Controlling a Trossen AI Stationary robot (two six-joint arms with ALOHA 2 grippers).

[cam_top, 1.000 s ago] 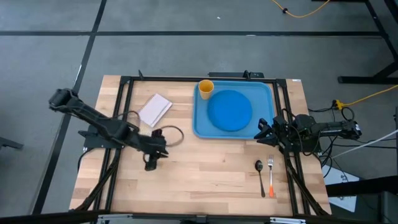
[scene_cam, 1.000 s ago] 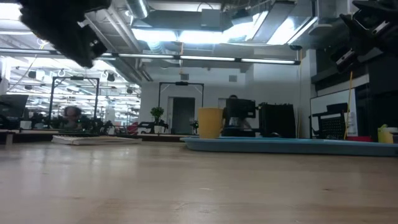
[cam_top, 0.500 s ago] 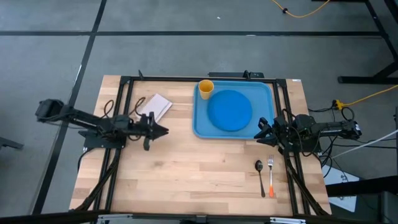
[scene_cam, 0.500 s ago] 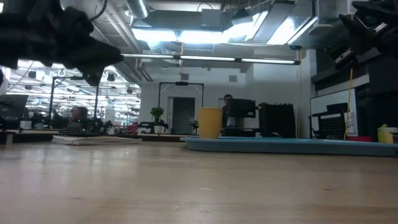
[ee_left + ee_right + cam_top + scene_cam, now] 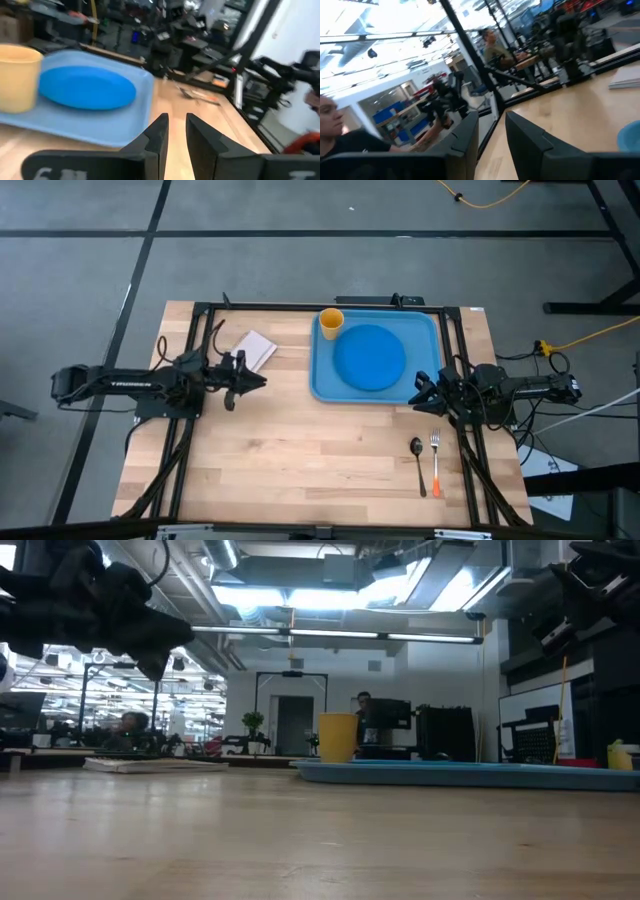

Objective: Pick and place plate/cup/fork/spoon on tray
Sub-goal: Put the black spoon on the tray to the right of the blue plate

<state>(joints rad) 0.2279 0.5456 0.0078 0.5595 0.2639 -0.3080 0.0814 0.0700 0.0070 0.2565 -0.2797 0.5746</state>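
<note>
Since 1 second ago, left gripper point(image 5: 262, 380) is moved up-left of frame centre; fingers of both grippers are slightly spread, right gripper point(image 5: 416, 392) empty.

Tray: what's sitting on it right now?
On the tray: the plate in the middle, the cup in one corner. Whatever the plate covers is hidden. The fork and spoon lie on the table.

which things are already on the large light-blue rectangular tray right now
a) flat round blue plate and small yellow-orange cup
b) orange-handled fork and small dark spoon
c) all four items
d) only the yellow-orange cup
a) The high view shows the flat round blue plate and the small yellow-orange cup on the large light-blue rectangular tray, while the small dark spoon and the orange-handled fork lie on the wooden table outside it.
</note>
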